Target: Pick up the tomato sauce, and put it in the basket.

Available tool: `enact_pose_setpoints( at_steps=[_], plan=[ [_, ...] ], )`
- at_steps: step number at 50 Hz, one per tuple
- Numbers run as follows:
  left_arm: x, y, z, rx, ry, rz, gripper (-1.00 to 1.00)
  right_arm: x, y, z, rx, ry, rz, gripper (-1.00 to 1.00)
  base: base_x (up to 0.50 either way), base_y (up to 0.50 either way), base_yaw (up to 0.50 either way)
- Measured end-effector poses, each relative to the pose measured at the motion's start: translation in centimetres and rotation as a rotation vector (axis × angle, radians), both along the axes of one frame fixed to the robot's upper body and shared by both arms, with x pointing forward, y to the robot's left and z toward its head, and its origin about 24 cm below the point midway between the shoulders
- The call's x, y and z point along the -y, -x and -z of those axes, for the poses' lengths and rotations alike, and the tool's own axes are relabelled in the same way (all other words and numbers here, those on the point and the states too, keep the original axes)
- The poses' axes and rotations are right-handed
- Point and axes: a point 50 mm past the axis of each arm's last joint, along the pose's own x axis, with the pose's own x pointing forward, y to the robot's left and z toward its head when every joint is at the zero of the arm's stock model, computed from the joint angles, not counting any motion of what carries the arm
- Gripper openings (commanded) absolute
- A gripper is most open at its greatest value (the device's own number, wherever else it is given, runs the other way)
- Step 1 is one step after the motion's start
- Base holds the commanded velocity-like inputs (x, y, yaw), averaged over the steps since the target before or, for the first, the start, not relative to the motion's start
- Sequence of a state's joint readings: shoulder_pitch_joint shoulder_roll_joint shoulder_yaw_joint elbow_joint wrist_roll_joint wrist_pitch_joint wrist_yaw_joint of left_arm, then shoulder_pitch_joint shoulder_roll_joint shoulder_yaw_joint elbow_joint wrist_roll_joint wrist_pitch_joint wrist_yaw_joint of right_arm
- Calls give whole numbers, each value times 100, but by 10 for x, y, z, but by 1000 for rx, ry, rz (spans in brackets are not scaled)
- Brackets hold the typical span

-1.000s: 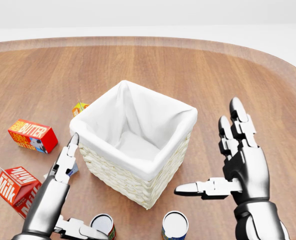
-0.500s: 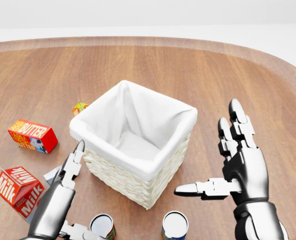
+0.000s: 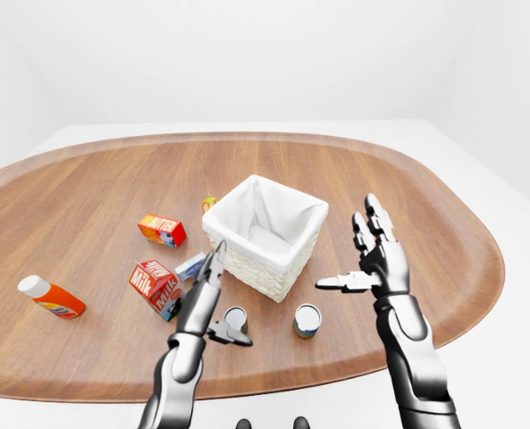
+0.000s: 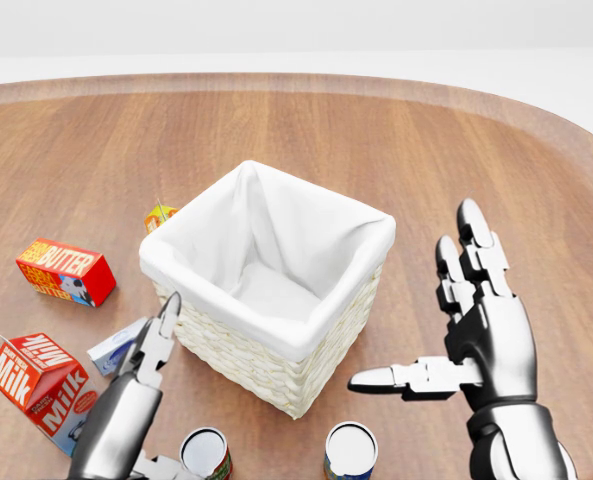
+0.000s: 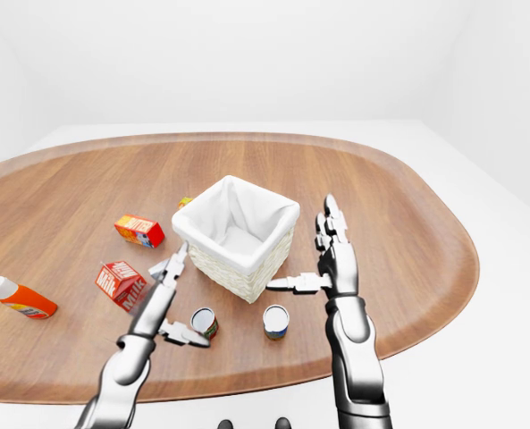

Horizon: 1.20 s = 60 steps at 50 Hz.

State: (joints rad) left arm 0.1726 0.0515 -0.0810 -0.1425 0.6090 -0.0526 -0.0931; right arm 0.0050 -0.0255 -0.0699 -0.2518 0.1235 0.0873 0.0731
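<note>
Reaching: left hand (image 5: 162, 308) spread wide, empty, thumb beside red-labelled can (image 5: 202, 322), presumably tomato sauce. Right hand (image 4: 481, 330) splayed, idle. Next: close round can, lift to basket (image 4: 276, 350).

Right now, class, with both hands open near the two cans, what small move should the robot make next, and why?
Probably lower the left hand onto the red-labelled can, likely the tomato sauce, and close round it. The fingers stand open just above that can, which sits upright on the table, while the basket is empty beside it.
</note>
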Motion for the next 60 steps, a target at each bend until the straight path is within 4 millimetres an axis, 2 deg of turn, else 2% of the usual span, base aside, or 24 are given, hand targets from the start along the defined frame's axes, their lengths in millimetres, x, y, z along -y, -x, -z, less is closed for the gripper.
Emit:
enact_pose_setpoints(
  at_steps=[60],
  plan=[
    [-3, -3, 28, -78, -24, -20, 100, 0, 0, 2, -11, 1, -2, 100, 0, 0, 0]
  ],
)
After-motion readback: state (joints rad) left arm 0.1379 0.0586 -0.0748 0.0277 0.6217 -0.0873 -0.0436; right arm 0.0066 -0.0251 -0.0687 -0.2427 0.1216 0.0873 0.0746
